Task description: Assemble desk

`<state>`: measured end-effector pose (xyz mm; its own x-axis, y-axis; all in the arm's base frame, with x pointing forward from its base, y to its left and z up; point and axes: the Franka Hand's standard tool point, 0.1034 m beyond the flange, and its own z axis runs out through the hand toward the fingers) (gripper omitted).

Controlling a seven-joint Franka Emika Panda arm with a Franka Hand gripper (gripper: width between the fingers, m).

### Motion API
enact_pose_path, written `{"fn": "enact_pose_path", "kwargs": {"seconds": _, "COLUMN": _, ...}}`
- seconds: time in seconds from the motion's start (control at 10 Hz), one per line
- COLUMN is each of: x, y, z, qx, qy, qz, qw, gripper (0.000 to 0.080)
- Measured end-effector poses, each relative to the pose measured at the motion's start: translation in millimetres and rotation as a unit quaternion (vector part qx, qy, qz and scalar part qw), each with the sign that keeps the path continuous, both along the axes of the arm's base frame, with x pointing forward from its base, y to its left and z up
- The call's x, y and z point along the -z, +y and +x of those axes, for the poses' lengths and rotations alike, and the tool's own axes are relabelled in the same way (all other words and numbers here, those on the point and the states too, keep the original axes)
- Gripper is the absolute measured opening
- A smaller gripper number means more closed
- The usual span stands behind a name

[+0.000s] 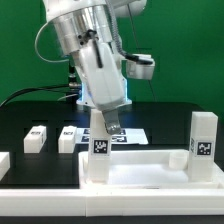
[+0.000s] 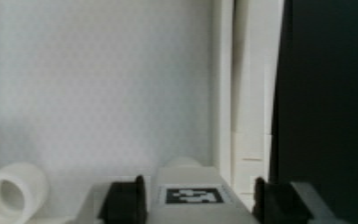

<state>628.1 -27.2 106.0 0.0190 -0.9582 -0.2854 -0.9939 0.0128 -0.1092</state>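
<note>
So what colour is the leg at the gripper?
The leg is white with a black-and-white tag; exterior view shows it best.

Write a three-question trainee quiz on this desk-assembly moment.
1. True or false: an upright leg stands at the panel's corner on the exterior view's right.
2. What is the tool shut on? A) a tagged leg B) the panel's rim C) nothing
3. How many loose tagged legs lie at the exterior view's left?
Key: 1 true; 2 A; 3 two.
</note>
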Motion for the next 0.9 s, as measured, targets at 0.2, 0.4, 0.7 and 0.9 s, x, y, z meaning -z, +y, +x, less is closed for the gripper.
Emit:
{"fn": "enact_pose_path", "kwargs": {"seconds": 0.2, "x": 0.6, "y": -0.2, "z": -0.7, "qx": -0.054, "qy": -0.015, "qz": -0.009, "qw": 0.998, "gripper": 0.0387}}
{"fn": "enact_pose_path", "kwargs": {"seconds": 0.4, "x": -0.8, "y": -6.7, "z": -1.2, "qx": -0.224, "qy": -0.059, "qz": -0.033, "qw": 0.972, "gripper": 0.0573}}
{"fn": "enact_pose_path", "kwargs": {"seconds": 0.7, "x": -4.0, "y": -20.1, "z": -4.8, "qx": -0.407, "qy": -0.095, "qz": -0.046, "qw": 0.907, "gripper": 0.0646}}
{"fn": "enact_pose_path", "kwargs": {"seconds": 0.9, "x": -3.3, "y": -19.0, "z": -5.0, "qx": -0.467, "qy": -0.113, "qz": -0.051, "qw": 0.876, "gripper": 0.0649}}
